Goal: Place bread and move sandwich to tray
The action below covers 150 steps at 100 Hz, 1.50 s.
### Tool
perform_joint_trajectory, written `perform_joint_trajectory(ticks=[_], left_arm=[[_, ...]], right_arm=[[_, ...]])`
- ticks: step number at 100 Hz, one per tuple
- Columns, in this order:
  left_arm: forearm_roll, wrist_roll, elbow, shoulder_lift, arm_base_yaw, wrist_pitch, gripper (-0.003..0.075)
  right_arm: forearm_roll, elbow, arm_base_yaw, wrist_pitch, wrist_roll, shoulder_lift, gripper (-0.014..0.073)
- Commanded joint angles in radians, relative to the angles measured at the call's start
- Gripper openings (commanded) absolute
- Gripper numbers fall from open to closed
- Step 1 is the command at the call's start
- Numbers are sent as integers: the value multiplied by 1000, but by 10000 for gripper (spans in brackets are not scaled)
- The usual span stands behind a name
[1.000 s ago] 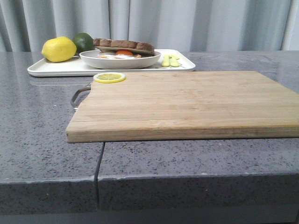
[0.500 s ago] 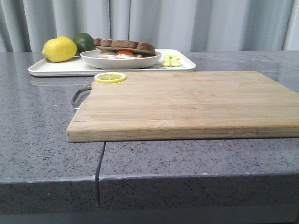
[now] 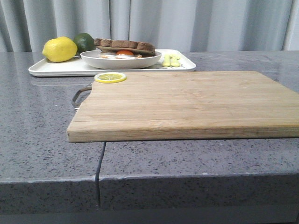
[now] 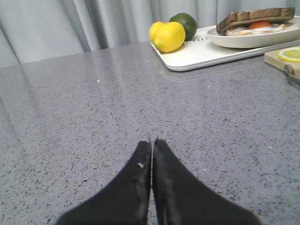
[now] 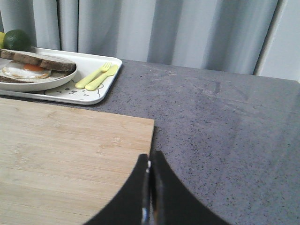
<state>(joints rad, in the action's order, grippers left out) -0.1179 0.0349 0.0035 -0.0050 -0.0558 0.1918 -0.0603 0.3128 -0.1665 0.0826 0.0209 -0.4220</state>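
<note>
The sandwich (image 3: 124,47), a fried egg with orange yolk under a brown-crusted bread slice (image 3: 125,44), sits on a round white plate (image 3: 120,60). The plate stands on the white tray (image 3: 53,69) at the far left of the table. The sandwich also shows in the left wrist view (image 4: 255,19) and the right wrist view (image 5: 33,65). My left gripper (image 4: 153,141) is shut and empty over bare grey table. My right gripper (image 5: 149,157) is shut and empty over the right edge of the wooden cutting board (image 5: 65,154). Neither gripper shows in the front view.
A lemon (image 3: 59,49) and a lime (image 3: 84,42) lie on the tray's left end, and a yellow-green fork and knife (image 5: 97,77) on its right end. A lemon slice (image 3: 110,77) lies on the cutting board's (image 3: 187,102) far left corner, near its metal handle (image 3: 80,94). Grey curtains hang behind.
</note>
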Motion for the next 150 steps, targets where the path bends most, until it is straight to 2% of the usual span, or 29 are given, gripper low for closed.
perform_joint_trajectory(ticks=[1,94,129,150], left_arm=[[24,15,14,-32,18,-68,-19],[40,15,14,-32,18,-68,-19],[40,15,14,-32,18,-68,-19],[40,15,14,-32,18,-68,-19]], right_arm=[[2,27,0,-76,-5,-2,-67],[-14,-15,0,-83,-7,8,-67],[-15,-256,1,-121,-7,284,-67],[-15,-341,5,-118,-6,406,-67]])
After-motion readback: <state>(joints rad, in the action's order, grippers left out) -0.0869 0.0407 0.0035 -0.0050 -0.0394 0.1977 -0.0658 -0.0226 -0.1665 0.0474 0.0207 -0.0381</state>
